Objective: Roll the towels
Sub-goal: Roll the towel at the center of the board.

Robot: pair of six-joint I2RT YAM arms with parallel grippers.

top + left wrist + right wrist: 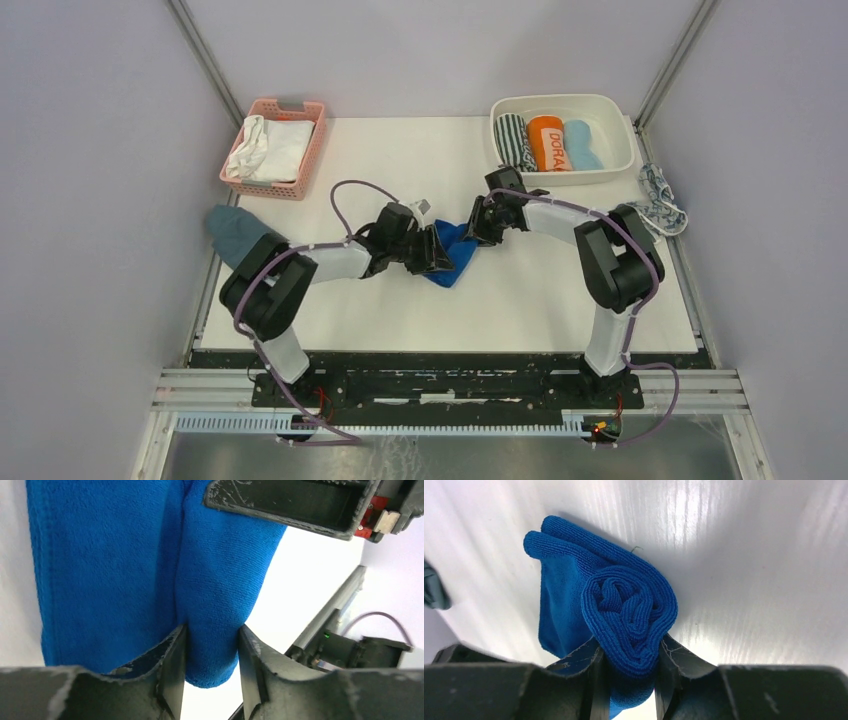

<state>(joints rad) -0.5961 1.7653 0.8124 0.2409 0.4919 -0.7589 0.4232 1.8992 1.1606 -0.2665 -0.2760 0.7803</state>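
Note:
The royal blue towel (457, 252) lies mid-table, partly rolled, between my two grippers. My left gripper (437, 256) reaches in from the left. Its jaws (212, 645) press both sides of the thick rolled fold of the royal blue towel (125, 570). My right gripper (478, 232) comes in from the right. It (631, 655) is shut on the roll's spiral end (626, 600), with a loose flap trailing left. A light blue towel (582, 146) lies rolled in the white bin (620, 125). The patterned whitish towel (660, 202) is bunched at the table's right edge.
The white bin also holds a striped roll (512, 140) and an orange roll (547, 143). A pink basket (305, 185) with white cloths stands at the back left. A dull teal-grey cloth (235, 232) lies at the left edge. The right gripper's body (295, 505) crowds the left wrist view.

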